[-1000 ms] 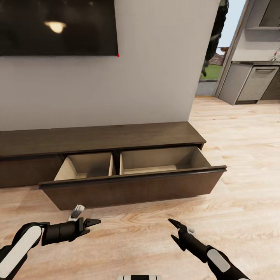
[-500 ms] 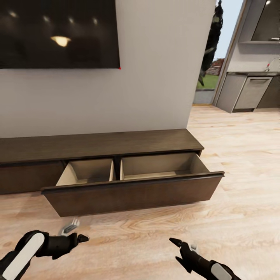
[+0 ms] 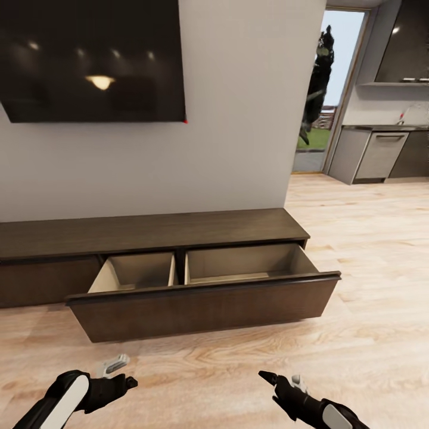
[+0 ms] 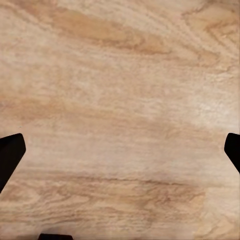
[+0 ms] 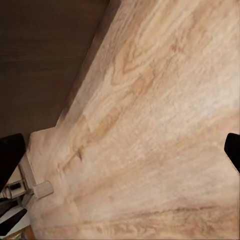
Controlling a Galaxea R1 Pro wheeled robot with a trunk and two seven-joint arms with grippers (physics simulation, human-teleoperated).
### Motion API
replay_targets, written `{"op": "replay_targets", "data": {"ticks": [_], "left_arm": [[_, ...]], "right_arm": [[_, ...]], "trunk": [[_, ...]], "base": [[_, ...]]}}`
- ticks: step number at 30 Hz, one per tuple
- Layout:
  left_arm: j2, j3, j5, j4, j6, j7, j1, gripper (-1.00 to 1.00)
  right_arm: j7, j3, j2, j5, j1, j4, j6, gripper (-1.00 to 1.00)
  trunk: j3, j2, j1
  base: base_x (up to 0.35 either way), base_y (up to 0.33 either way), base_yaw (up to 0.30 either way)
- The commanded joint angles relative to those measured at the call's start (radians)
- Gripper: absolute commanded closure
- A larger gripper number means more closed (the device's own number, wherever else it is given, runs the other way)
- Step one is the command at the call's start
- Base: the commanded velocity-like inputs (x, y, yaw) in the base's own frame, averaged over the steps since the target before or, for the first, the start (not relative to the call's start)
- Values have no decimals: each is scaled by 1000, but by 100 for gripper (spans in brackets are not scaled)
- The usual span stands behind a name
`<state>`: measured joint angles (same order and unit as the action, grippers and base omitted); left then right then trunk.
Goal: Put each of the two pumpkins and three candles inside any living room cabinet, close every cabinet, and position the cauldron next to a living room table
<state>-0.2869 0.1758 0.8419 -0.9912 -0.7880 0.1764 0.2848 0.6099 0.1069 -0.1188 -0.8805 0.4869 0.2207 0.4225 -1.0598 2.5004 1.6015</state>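
Low over the wooden floor (image 3: 369,310), my left end effector (image 3: 122,381) and my right end effector (image 3: 280,381) both hang with fingers spread wide and nothing between them. Beyond them the cabinet (image 3: 149,229) stands against the wall (image 3: 238,119), its wide drawer (image 3: 202,298) pulled out and showing two bare compartments. Above it hangs a dark television (image 3: 89,59), and off to the right is a grey kitchen (image 3: 381,152).

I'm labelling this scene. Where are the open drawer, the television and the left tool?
open drawer (image 3: 202,304): head view, on its dark front panel.
television (image 3: 89,59): head view, on the black screen.
left tool (image 3: 122,372): head view, between its fingertips.
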Motion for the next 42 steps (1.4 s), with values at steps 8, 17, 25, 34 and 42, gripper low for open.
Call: {"op": "replay_targets", "data": {"ticks": [8,17,25,34,42], "left_arm": [[4,72,4,30,78,12,0,-100],[22,84,0,103,127,14,0,-100],[27,86,-28,129,149,18,0,-100],[63,88,-51,183,205,22,0,-100],[70,85,-97,188,211,23,0,-100]], "right_arm": [[-2,8,-1,2,0,0,-53,-100],[-4,8,3,8,1,1,-81,-100],[-39,9,6,93,1,2,-130,-100],[-342,8,7,145,1,14,-63,-100],[-572,12,9,151,0,18,-55,-100]], "trunk": [[26,-35,-21],[55,-98,-55],[80,-154,-86],[108,-217,-120],[133,-273,-151]], "base": [[0,0,0],[0,0,0],[0,0,0],[0,0,0],[0,0,0]]}}
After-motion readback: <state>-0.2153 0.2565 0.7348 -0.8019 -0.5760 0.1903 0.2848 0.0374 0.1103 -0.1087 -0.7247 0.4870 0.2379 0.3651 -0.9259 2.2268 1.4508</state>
